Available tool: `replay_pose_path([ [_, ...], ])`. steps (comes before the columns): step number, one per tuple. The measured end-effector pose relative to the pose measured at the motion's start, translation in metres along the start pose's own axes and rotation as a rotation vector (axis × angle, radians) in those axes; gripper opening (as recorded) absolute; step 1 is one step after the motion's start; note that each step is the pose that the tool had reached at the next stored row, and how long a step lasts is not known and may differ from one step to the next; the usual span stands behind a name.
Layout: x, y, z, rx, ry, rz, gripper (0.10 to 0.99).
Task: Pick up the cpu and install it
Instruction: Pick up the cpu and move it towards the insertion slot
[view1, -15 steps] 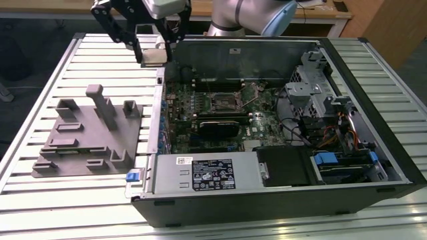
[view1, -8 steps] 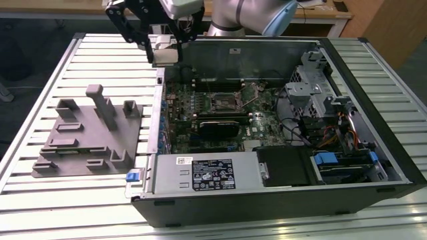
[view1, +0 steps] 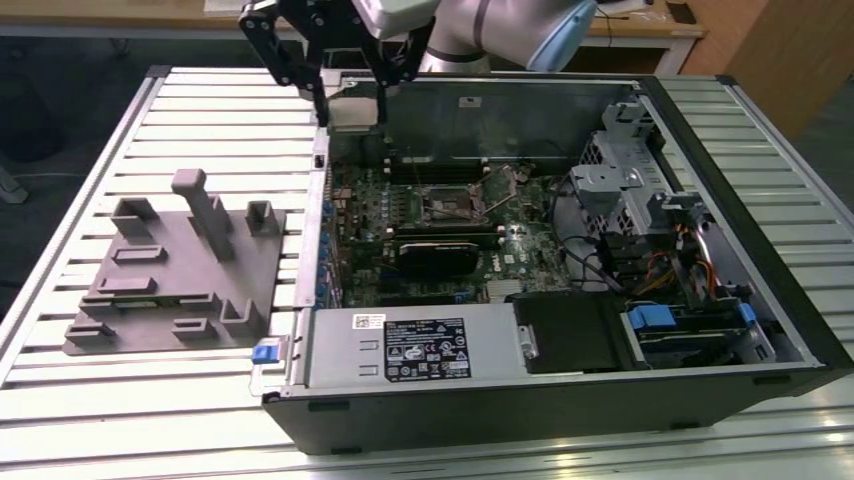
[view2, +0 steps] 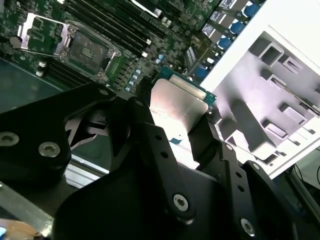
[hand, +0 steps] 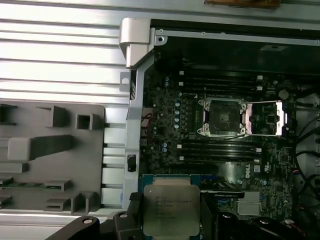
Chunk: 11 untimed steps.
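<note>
The cpu (view1: 350, 112) is a flat square chip with a silvery top and a green rim, and it hangs above the far left corner of the open computer case in the exterior view. My gripper (view1: 351, 105) is shut on it by two opposite edges. Both wrist views show the cpu (hand: 170, 210) (view2: 177, 102) clamped between the black fingers (hand: 131, 212) (view2: 207, 137). The motherboard's socket (view1: 447, 207) (hand: 222, 117) (view2: 90, 47) lies open and bare, its metal load frame swung back. The chip is well above the board and off to the side of the socket.
A grey fixture plate (view1: 174, 270) with upright posts lies on the slatted table at the exterior view's left. Inside the case sit a thin black upright card (view1: 434, 255), a labelled silver power-supply box (view1: 414, 345), and drive cages with cables (view1: 641, 200). The case's walls (view1: 747, 200) ring the board.
</note>
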<state>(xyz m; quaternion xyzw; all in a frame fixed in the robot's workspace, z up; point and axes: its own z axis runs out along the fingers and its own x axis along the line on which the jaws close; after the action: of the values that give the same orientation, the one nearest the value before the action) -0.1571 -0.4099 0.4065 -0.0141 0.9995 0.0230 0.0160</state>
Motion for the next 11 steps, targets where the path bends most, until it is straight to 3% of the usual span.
replay_pose_path([
  [11,-0.0277,-0.0008,0.0014,0.0,0.0,0.0,0.545],
])
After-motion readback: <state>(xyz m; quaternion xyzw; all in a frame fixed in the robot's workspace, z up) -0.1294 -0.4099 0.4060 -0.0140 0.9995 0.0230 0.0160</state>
